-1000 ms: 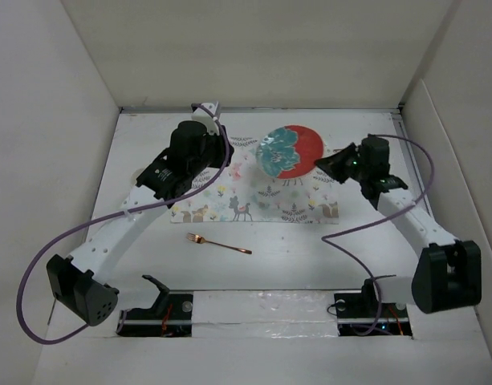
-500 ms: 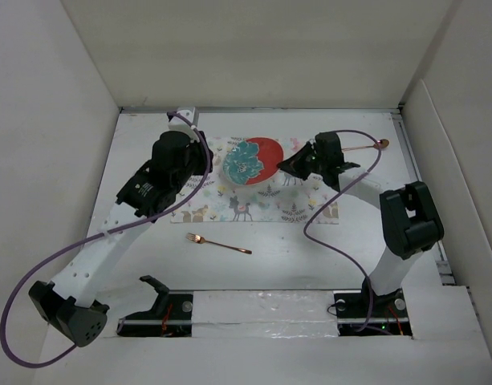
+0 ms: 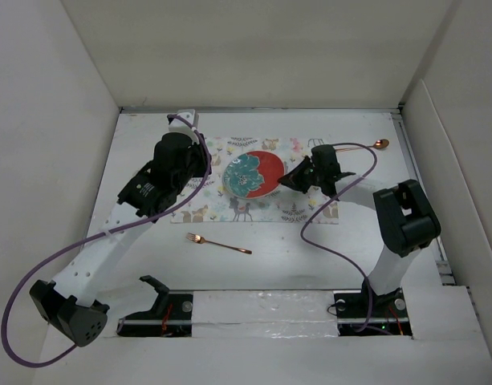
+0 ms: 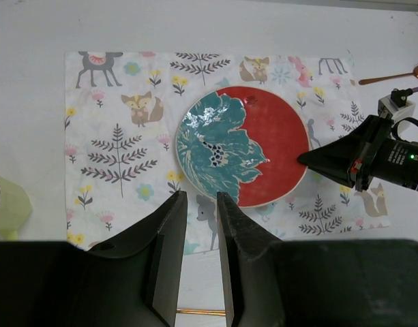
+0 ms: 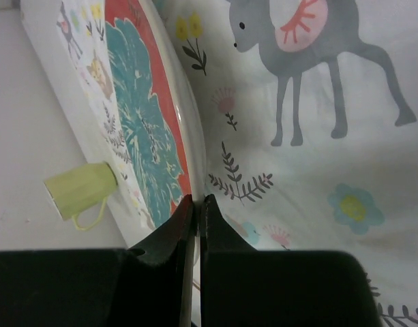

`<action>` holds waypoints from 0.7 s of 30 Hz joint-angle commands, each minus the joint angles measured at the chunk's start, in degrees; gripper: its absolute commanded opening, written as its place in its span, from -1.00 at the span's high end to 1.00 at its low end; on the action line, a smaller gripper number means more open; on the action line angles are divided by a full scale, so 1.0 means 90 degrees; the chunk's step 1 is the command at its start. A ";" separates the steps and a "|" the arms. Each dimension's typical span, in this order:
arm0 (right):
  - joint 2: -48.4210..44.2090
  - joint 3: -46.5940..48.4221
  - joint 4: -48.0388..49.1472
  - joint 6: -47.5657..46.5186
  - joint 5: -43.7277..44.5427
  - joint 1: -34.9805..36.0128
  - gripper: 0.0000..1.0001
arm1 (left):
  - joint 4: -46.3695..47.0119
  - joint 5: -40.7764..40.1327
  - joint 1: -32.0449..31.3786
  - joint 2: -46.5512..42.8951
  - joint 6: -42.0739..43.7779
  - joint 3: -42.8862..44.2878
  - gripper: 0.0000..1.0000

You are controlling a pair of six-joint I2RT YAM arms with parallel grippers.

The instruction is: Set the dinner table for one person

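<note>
The plate [image 4: 243, 146] has come down flat onto the mat [image 4: 120, 109], right gripper [image 5: 197, 199] clamped tight on its rim; left gripper [image 4: 202, 197] hovers slightly parted, empty, the table [image 3: 278, 269] spread beneath both.

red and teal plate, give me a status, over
Right gripper shut on rim of round red-and-teal plate, on animal-print placemat on white dinner table. Left gripper open, empty, over placemat's left side. Nothing in the way.

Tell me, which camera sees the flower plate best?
The left wrist view: the whole plate shows from above. The top view shows it small; the right wrist sees part, nearly edge-on.
</note>
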 commanded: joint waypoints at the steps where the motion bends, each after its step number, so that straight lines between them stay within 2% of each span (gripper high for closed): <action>1: -0.0132 0.0243 0.0601 0.0027 -0.0091 0.0069 1.00 | 0.0042 -0.0116 0.0019 -0.0040 -0.0068 0.0081 0.57; 7: -0.0151 0.0760 -0.0717 -0.0539 0.0641 0.0264 0.19 | -0.0182 -0.0253 0.0019 -0.0089 -0.0087 0.0334 0.55; 11: -0.0366 0.1102 -0.1538 -0.0988 0.1159 0.0265 -0.05 | -0.0475 -0.0253 0.0019 -0.0118 -0.0185 0.0783 0.51; 18: -0.1108 0.1590 -0.2427 -0.1633 0.1697 0.0265 -0.12 | -0.1060 0.0049 0.0019 -0.0352 -0.0604 0.1700 0.46; 21: -0.1226 0.1776 -0.2195 -0.1906 0.1455 0.0633 0.42 | -0.1421 0.0117 0.0019 -0.0440 -0.0867 0.2227 0.46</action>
